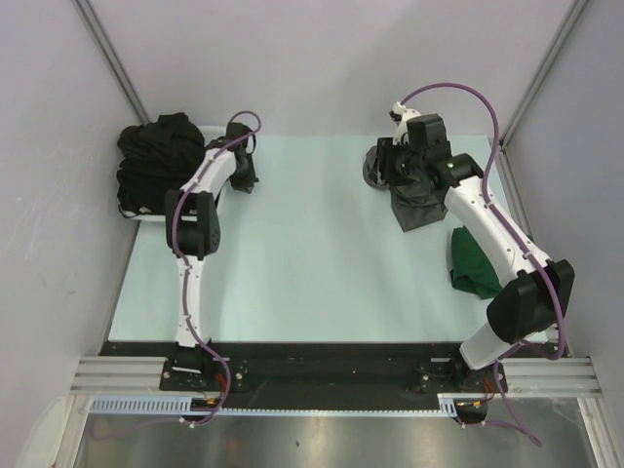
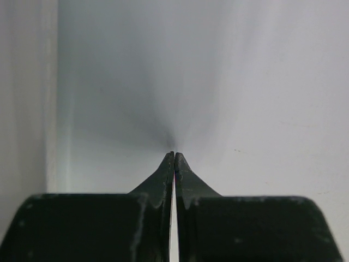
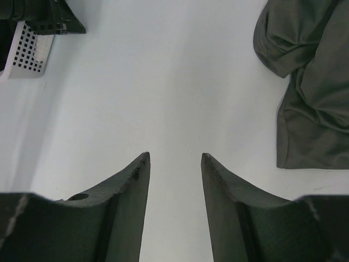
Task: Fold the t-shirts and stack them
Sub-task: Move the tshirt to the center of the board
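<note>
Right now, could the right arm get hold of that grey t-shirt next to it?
Probably yes. The right gripper stands open above and to the side of the charcoal grey t-shirt, and the wrist view shows only bare table between them. Nothing blocks the way, so a move down and sideways should reach the cloth.

no txt, brands, nos. or signs readable in any view. nothing legible on the t-shirts [image 1: 414,213] or table [image 1: 322,253]. any fine print too small to tell.

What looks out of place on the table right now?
Nothing is damaged or spilled, but only one shirt is folded: the grey shirt lies rumpled at the far right, the green shirt folded near the right edge, black shirts heaped far left.
</note>
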Robot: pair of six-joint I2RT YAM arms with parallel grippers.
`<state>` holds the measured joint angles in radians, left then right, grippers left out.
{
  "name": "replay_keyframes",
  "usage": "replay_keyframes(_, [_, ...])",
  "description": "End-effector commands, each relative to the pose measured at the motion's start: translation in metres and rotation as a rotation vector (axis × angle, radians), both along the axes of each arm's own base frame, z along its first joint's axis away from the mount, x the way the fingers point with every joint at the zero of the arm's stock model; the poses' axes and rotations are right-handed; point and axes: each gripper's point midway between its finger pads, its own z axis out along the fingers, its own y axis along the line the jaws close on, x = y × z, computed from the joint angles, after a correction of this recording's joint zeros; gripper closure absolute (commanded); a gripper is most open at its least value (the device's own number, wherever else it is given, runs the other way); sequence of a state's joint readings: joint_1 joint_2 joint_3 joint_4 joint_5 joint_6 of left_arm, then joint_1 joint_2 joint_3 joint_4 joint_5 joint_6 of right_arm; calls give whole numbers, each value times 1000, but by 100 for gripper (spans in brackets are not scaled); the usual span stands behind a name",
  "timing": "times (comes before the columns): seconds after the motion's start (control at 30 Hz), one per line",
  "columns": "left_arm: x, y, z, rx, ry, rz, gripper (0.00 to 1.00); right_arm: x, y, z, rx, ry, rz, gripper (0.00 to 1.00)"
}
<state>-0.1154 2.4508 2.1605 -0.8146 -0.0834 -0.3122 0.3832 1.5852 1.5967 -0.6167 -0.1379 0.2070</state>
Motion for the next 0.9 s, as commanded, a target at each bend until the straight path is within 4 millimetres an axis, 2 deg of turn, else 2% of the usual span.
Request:
replay_keyframes(0.0, [9, 9, 24, -39, -49, 12, 89, 4, -1, 3, -9, -23, -19, 52])
replay_keyframes(0.03, [9, 5, 27, -59, -52, 3, 84, 4, -2, 1, -18, -17, -24, 51])
replay_keyframes(0.07, [7, -6, 33, -111, -55, -30, 77, 8, -6, -6, -44, -9, -51, 45])
replay_keyframes(0.13, [5, -16, 49, -151, -85, -60, 74, 9, -10, -12, -82, -3, -64, 42])
replay_keyframes(0.2, [0, -35, 62, -211, -106, -111, 73, 11, -15, -18, -153, -16, -93, 40])
replay_keyframes(0.23, [-4, -43, 78, -238, -142, -138, 72, 14, -22, -17, -201, -40, -131, 39])
replay_keyframes(0.27, [-9, -55, 85, -261, -152, -172, 73, 15, -25, -16, -256, -67, -128, 39])
replay_keyframes(0.3, [-20, -64, 87, -289, -140, -198, 72, 14, -17, -14, -288, -97, -117, 38])
replay_keyframes(0.33, [-22, -78, 113, -309, -203, -242, 70, 17, -25, -13, -349, -126, -163, 37])
replay_keyframes(0.4, [-33, -93, 132, -335, -241, -286, 67, 24, -27, -11, -406, -169, -209, 35])
replay_keyframes(0.43, [-40, -102, 133, -352, -253, -311, 65, 26, -33, -9, -438, -185, -256, 33])
replay_keyframes(0.47, [-49, -115, 158, -360, -300, -350, 60, 29, -36, -9, -450, -190, -285, 31])
replay_keyframes(0.5, [-56, -121, 159, -362, -299, -362, 59, 31, -39, -10, -438, -185, -334, 26])
replay_keyframes(0.53, [-60, -128, 170, -363, -325, -383, 57, 34, -48, -16, -464, -176, -378, 15])
replay_keyframes(0.57, [-69, -140, 187, -369, -356, -415, 57, 35, -51, -18, -469, -169, -389, 11])
replay_keyframes(0.6, [-75, -146, 193, -370, -365, -431, 57, 37, -53, -22, -467, -158, -405, 1])
replay_keyframes(0.67, [-89, -160, 217, -373, -415, -478, 56, 40, -63, -33, -472, -124, -425, 0])
replay_keyframes(0.73, [-102, -173, 228, -387, -430, -512, 55, 43, -61, -46, -445, -82, -390, 0])
replay_keyframes(0.77, [-106, -176, 235, -386, -444, -523, 54, 45, -71, -53, -440, -52, -391, 0])
replay_keyframes(0.83, [-122, -181, 252, -415, -461, -546, 52, 47, -70, -69, -393, 8, -353, 0])
replay_keyframes(0.87, [-126, -182, 257, -429, -472, -552, 51, 49, -80, -75, -378, 40, -365, 0])
